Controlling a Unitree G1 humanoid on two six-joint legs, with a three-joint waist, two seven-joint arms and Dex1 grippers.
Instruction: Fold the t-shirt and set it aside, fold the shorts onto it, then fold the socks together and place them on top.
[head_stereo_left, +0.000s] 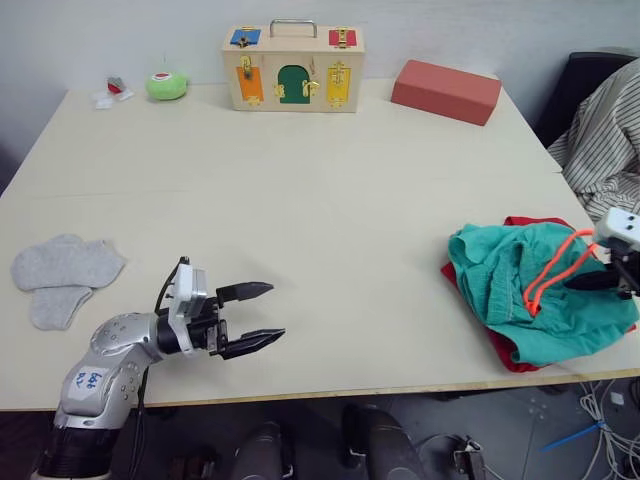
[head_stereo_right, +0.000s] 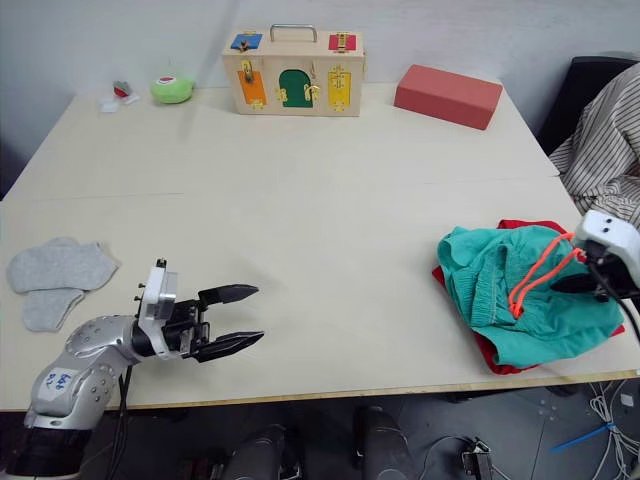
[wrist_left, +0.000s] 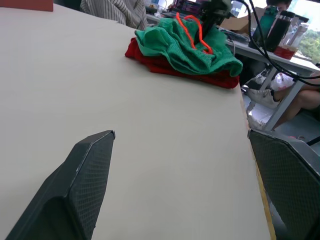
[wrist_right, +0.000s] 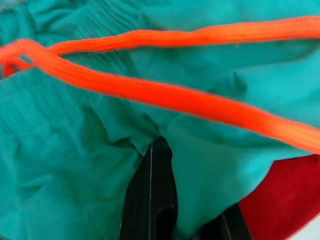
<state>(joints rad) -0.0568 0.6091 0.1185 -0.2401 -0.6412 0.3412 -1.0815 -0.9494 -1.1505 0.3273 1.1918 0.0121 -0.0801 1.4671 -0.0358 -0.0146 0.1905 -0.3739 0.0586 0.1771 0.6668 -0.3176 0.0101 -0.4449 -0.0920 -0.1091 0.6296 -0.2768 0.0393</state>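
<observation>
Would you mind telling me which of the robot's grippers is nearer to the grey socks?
Left. The left gripper hovers open over bare table just beside the socks, on the same side. The right gripper is across the table, on the green shorts.

The shorts (head_stereo_left: 530, 290) lie on the t-shirt (head_stereo_left: 508, 352) at the surface's (head_stereo_left: 330, 220) right front edge. The socks (head_stereo_left: 60, 275) lie at the left edge, side by side and touching. A wooden case (head_stereo_left: 293, 68), a block (head_stereo_left: 446, 91) to its right and a small toy (head_stereo_left: 166, 85) to its left line the back.
</observation>
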